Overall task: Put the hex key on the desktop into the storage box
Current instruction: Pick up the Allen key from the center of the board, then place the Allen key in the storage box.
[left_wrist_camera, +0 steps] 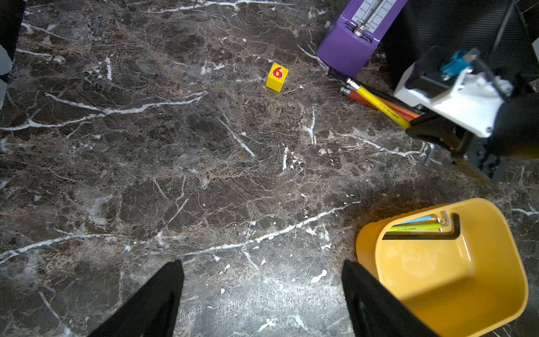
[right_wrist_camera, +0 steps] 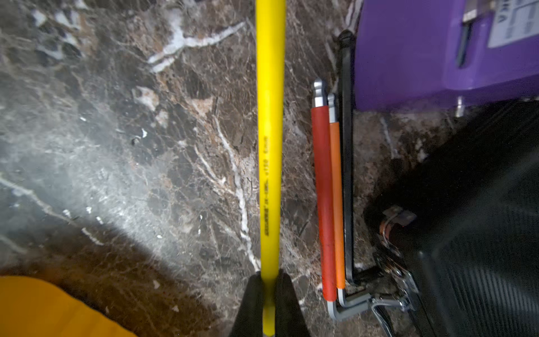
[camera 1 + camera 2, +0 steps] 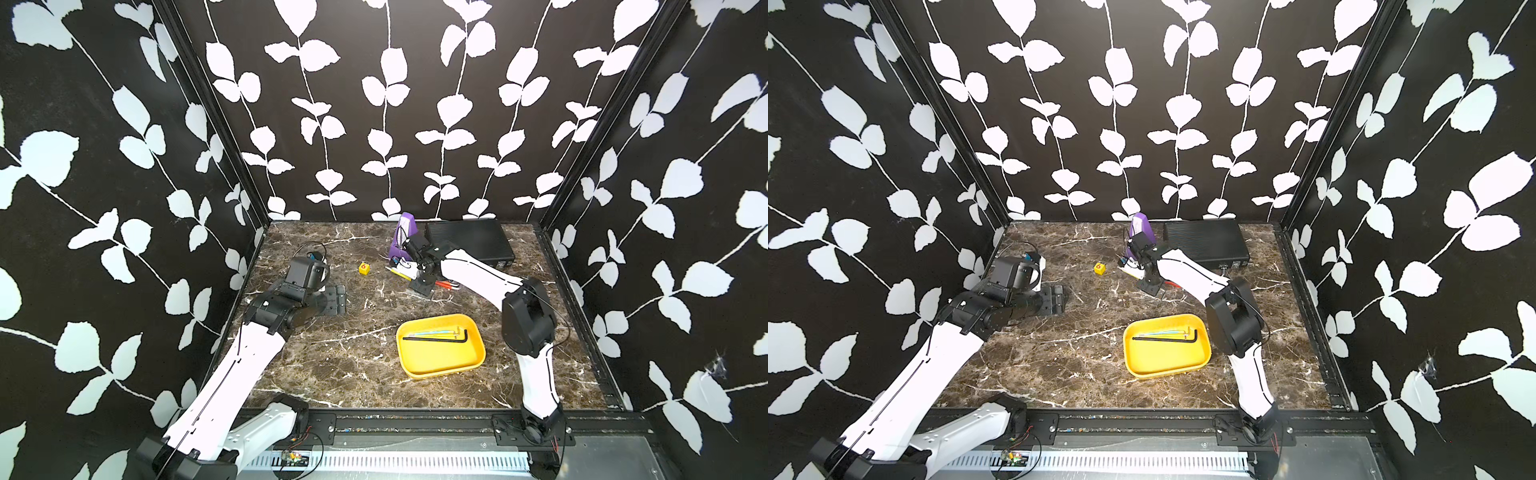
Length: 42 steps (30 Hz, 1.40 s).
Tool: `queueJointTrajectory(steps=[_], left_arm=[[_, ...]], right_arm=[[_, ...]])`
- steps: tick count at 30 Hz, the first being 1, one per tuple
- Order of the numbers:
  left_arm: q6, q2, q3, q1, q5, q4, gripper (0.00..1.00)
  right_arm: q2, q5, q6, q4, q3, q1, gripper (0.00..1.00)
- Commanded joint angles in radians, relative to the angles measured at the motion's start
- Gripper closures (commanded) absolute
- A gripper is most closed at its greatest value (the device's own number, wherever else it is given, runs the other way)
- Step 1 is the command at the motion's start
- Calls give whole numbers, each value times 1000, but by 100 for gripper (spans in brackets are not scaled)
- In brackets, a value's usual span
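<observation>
Right wrist view: found the right hand (image 2: 269, 278) clamped on the yellow-sleeved hex key (image 2: 271, 140), fingers (image 2: 248, 306) pressed to either side of the sleeve; saw the shaft running straight out from the grip over the bench (image 2: 145, 175); could not tell whether the far tip rests on the bench or hangs clear. Located this key beyond the far side of the storage box (image 3: 442, 371), well apart from it, not inside.

Noted three more keys lying on the bench beyond the storage box, side by side: red-sleeved key (image 2: 322, 189) touching orange-sleeved key (image 2: 336, 204), bare black key (image 2: 347, 146) just beside; noted the black one running close along the purple metronome (image 2: 423, 43), with the black ribbed case (image 2: 481, 248) near the group.

Counted inside the storage box, along its far wall, a long black hex key (image 3: 436, 338) and a bundle of thinner coloured keys (image 3: 432, 331) just behind it; confirmed a green sleeve (image 1: 414, 227) and a blue sleeve (image 1: 417, 219) among them in the left wrist view.

Found the left hand (image 1: 262, 264) with fingers apart, nothing between them but bare bench; placed it, by both top views, to the left of the storage box, well apart.

Noted a small yellow cube marked 6 (image 3: 364, 268) standing alone on the bench, beyond the storage box's far left corner.
</observation>
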Motion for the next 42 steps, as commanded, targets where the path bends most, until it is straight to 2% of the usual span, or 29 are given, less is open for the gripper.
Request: queueJointTrajectory(steps=[1, 10, 17, 22, 32, 42], left_arm=[[0, -16, 11, -3, -11, 7, 14], [0, -21, 2, -3, -13, 28, 14], [8, -21, 1, -3, -12, 36, 14], [12, -22, -2, -3, -11, 39, 14], [9, -31, -12, -4, -10, 42, 14], [-4, -38, -21, -3, -7, 46, 14]], right_arm=[[-94, -12, 1, 0, -67, 8, 100], [-351, -60, -27, 55, -337, 28, 100], [-532, -76, -115, 49, -553, 74, 100], [-550, -20, -170, -23, -630, 116, 100], [-583, 15, -183, -18, -721, 143, 100], [-504, 39, -221, -3, -737, 157, 100]])
